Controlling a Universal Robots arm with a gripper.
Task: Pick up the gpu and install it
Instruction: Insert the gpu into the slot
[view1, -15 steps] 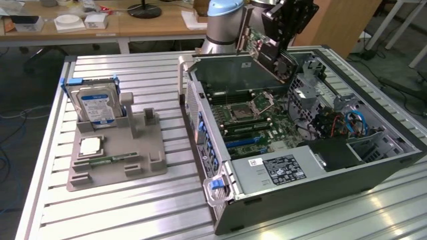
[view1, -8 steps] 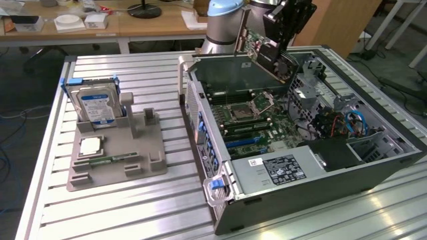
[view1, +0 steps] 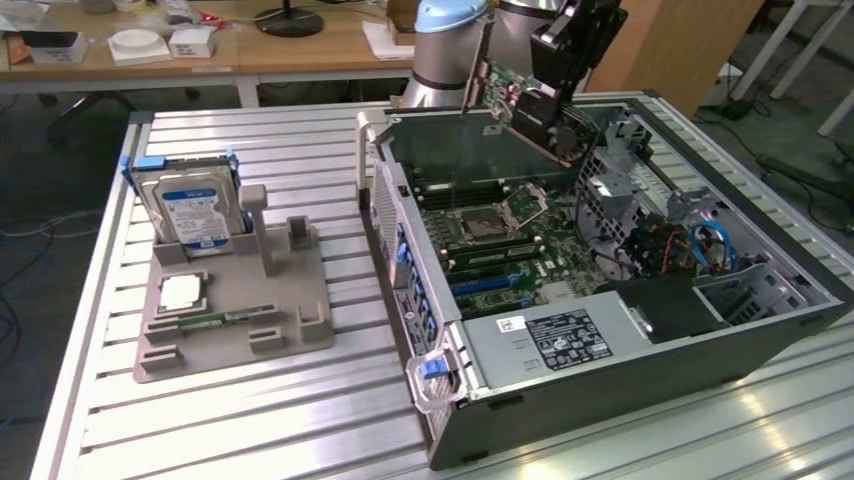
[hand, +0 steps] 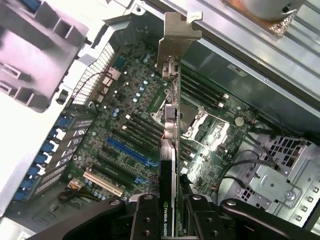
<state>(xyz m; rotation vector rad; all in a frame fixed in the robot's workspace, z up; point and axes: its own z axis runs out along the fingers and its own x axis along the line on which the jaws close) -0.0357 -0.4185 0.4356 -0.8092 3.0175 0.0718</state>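
Surface: ribbed metal tabletop (view1: 267, 150), wooden desks (view1: 307, 50) behind | Writing: "NVIDIA QUADR" readable on gpu (hand: 170, 130) edge | Gripper (hand: 172, 220): fingers (hand: 145, 220) clamped on gpu, one each side | Position: gpu held edge-down above open computer case (view1: 747, 330), over its motherboard (view1: 521, 270).

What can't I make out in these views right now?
Wrist view: the gpu is edge-on, so its contact edge is hidden.
Wrist view: the gripper, shut on the gpu, is cut by the picture edge.
Exterior view: power supply label text too small to read.
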